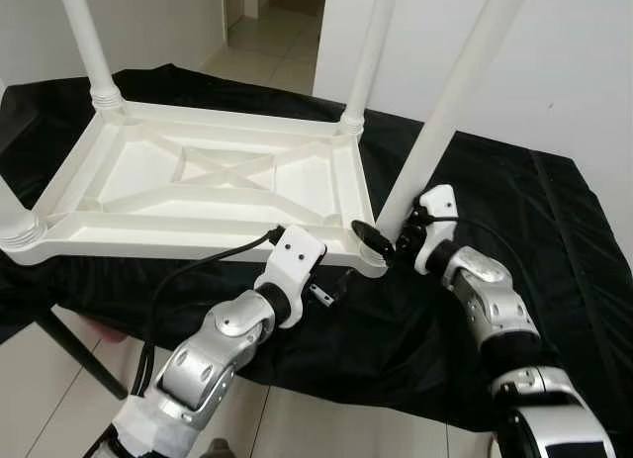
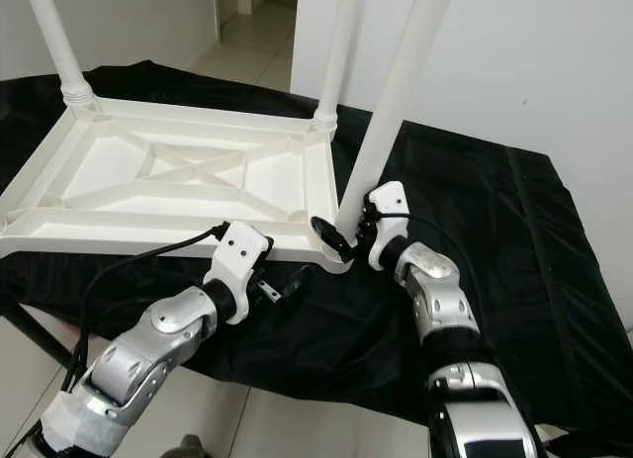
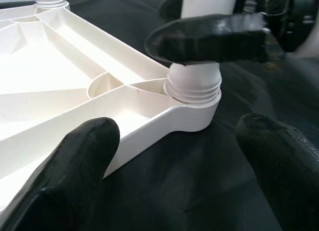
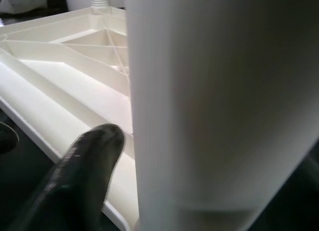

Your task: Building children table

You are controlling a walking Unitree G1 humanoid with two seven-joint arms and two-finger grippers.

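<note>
Already three legs stand in the upturned children's table (image 1: 208,181) on the black-draped tabletop (image 1: 514,240); the right pincer (image 1: 391,238) clasps the fourth leg (image 1: 445,112) at its corner socket, apparently seated; the left pincer (image 3: 174,156) hovers spread, empty.

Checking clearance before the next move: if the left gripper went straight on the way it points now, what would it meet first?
Probably the tabletop's corner socket, where the right gripper holds the white leg. The left gripper is open and aimed at that corner, black cloth below; depth is uncertain.
</note>
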